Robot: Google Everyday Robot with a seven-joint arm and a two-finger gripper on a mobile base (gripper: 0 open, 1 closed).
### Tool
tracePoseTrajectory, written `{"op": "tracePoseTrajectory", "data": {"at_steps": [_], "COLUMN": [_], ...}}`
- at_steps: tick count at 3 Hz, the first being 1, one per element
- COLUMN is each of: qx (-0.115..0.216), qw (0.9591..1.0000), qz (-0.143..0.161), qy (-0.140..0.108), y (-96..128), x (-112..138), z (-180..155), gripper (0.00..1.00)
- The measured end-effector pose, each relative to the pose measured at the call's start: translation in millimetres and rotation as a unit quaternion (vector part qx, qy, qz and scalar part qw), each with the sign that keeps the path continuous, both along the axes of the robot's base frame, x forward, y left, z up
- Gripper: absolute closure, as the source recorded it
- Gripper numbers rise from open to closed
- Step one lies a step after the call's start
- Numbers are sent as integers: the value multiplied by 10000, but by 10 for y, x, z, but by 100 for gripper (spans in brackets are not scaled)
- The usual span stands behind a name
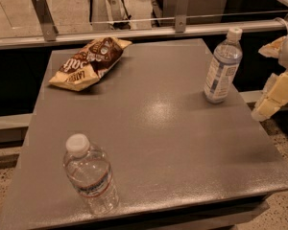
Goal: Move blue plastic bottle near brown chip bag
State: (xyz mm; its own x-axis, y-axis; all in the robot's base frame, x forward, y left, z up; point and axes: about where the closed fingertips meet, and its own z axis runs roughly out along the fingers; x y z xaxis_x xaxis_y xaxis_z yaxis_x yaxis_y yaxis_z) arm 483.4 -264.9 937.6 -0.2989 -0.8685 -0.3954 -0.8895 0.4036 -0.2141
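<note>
The blue plastic bottle (222,66) stands upright near the table's back right corner, with a white cap and a white-blue label. The brown chip bag (90,63) lies flat at the back left of the table. My gripper (260,83) hangs just off the table's right edge, to the right of the blue bottle and apart from it. Its two cream fingers (274,97) stand apart with nothing between them.
A squat clear bottle (90,175) with a thin red-blue label band stands at the table's front left. The grey table (168,128) is bordered at the back by a metal rail (134,32) with upright brackets. A speckled floor lies below on the right.
</note>
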Motion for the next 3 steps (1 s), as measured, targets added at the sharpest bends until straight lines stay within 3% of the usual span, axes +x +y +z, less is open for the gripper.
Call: {"op": "tracePoseTrajectory", "data": {"at_steps": [1, 2, 3], "qx": [407, 915, 1445], "qw": [9988, 9941, 9858], "qz": [-32, -179, -233], "qy": [-259, -557, -826], "y": [-16, -111, -119], "x": [200, 403, 608], "z": [-99, -180, -218], "gripper": [0, 0, 0]}}
